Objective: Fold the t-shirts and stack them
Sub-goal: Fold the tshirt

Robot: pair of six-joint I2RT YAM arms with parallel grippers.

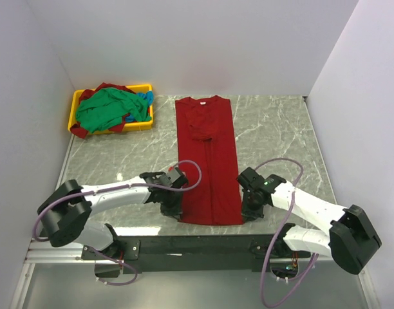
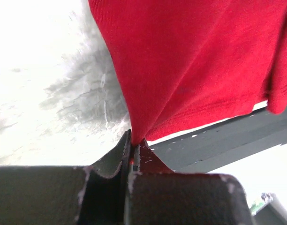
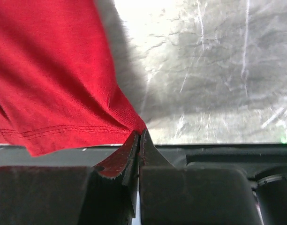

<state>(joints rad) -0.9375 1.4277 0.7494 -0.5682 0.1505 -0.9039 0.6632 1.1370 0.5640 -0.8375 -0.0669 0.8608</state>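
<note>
Closest to me, along the near edge, the black mounting rail [image 1: 203, 244] runs under both arm bases, and just beyond it the two grippers sit at the near hem of the deep red t-shirt [image 1: 206, 148]. In my left wrist view the left gripper [image 2: 132, 139] has its jaws pressed together on the shirt's near left corner, and a thin fold of red cloth rises out from between the fingers. The right wrist view shows the same on the other side. The right gripper [image 3: 139, 137] is clamped on the near right corner, where the stitched hem runs into the pinch, and the cloth pulls up slightly off the grey marbled tabletop [image 1: 274, 129]. From overhead, the shirt lies as a long narrow strip down the middle of the table, its sides folded in, hem toward the arms and collar at the far end. It looks mostly flat, with some creasing near the middle. Well apart from it, in the far left corner against the wall, a yellow plastic tray [image 1: 73, 111] holds a loose heap of other shirts. A green t-shirt [image 1: 107, 111] is on top, a blue one [image 1: 145, 98] peeks out at the right, and another red one [image 1: 80, 131] spills over the near rim.
</note>
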